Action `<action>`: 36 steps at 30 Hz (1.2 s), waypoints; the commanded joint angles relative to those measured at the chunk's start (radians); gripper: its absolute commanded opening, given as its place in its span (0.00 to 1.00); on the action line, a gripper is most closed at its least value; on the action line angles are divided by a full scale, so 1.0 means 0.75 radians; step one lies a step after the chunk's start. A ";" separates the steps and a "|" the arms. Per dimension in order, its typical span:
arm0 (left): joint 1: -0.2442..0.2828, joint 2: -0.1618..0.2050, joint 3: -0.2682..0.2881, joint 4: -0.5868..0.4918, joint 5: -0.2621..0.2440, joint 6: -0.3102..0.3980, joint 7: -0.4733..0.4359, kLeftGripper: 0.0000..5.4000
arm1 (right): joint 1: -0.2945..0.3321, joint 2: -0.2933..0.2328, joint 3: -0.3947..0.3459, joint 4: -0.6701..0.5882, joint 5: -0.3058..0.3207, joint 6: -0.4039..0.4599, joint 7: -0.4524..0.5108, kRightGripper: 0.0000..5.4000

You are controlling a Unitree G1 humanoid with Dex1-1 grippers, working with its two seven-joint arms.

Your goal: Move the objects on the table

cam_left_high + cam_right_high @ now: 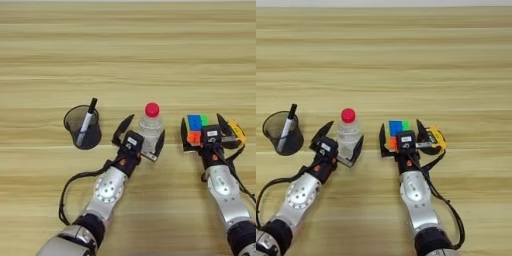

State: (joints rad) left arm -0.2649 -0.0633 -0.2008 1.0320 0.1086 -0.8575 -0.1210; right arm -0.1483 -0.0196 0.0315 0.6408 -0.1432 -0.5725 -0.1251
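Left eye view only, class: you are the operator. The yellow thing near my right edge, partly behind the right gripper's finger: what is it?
Observer: The right eye view shows more of it: a yellow-black tape measure, lying just right of the puzzle cube.
Operator: Does the right gripper hold it?
Observer: No. The right gripper stands open around the cube, and the tape measure lies outside its right-hand finger.
Operator: Does the table go on beyond it?
Observer: Yes, the table runs on well to the right of it.

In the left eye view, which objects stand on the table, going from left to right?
black mesh cup with marker → clear bottle with red cap, between the left gripper's open fingers → puzzle cube → yellow-black tape measure.
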 commanded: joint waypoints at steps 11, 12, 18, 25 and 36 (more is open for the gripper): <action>0.174 -0.123 -0.061 -0.158 -0.028 0.066 -0.079 1.00 | 0.017 0.007 -0.003 -0.020 0.003 0.032 -0.008 1.00; 0.186 -0.119 -0.065 -0.175 -0.029 0.069 -0.083 1.00 | 0.017 0.007 -0.003 -0.020 0.003 0.032 -0.008 1.00; 0.285 -0.076 -0.092 -0.316 -0.058 0.103 -0.114 1.00 | 0.015 0.006 -0.004 -0.015 0.004 0.033 -0.006 1.00; 0.388 -0.042 -0.097 -0.429 -0.103 0.160 -0.162 1.00 | 0.006 0.003 -0.008 -0.004 0.010 0.034 -0.003 1.00; 0.441 0.002 -0.031 -0.498 -0.146 0.181 -0.140 1.00 | -0.010 -0.007 -0.016 0.016 0.020 0.031 0.007 1.00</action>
State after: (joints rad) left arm 0.0494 -0.0417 -0.2371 0.6753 0.0114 -0.7357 -0.2323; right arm -0.1423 -0.0221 0.0264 0.6440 -0.1358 -0.5587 -0.1239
